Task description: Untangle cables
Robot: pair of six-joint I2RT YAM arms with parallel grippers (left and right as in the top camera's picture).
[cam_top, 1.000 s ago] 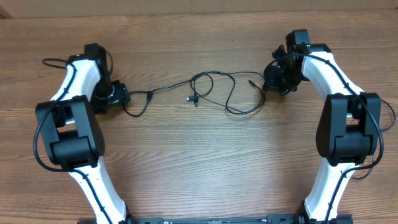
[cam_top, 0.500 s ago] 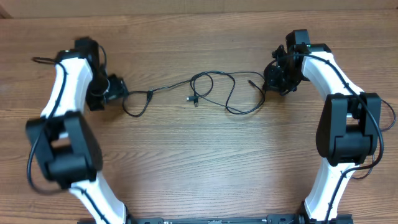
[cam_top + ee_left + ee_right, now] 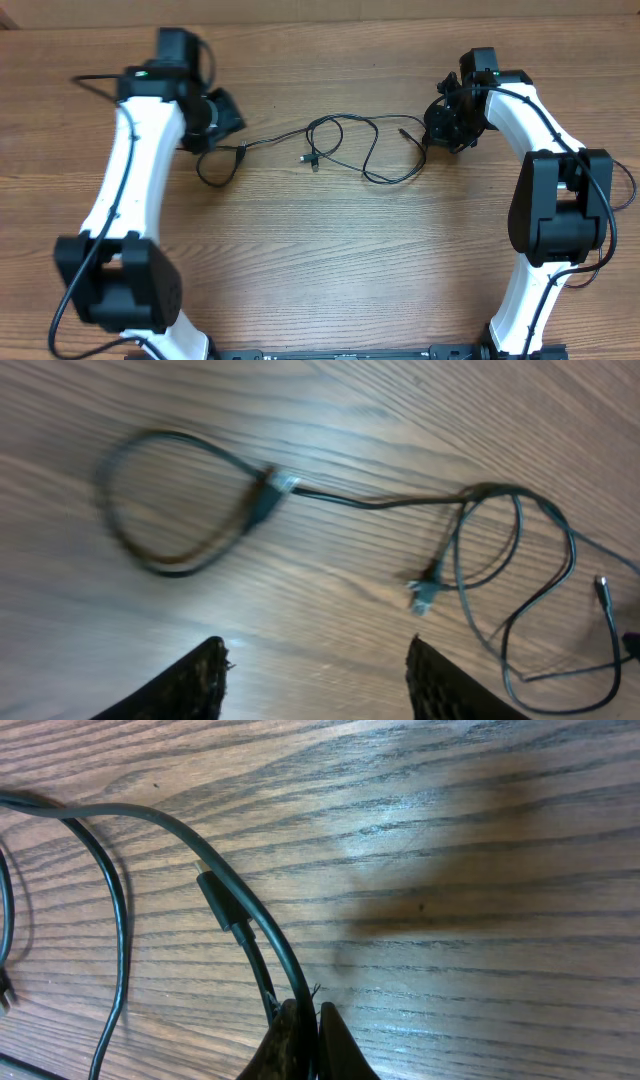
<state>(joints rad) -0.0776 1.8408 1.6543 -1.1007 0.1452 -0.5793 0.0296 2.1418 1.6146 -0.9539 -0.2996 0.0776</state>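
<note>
The cables point(image 3: 360, 502) lie flat on the bench point(image 3: 320, 260), and most of the mess is one tangle point(image 3: 478, 492) of overlapping loops in the middle. To the left of the tangle a cord runs out to a slack loop point(image 3: 165, 568), and a loose plug point(image 3: 425, 592) sits just below the tangle.

The right hand point(image 3: 305, 1040), off to the tangle's right, is clamped shut on a cord just behind a second plug point(image 3: 215, 895). My guess is that it's anchoring that end so the other side has something to pull against. The left hand point(image 3: 315, 665), up and left of the tangle, hangs over the slack loop with its fingers apart and nothing between them, so it looks like it's lining up a grab.

Hard to make out:
- Which strand goes over which inside the tangle, since the cords are too thin from above.
- The left wrist view is smeared.
- Whether the right hand pinches one strand or two.
</note>
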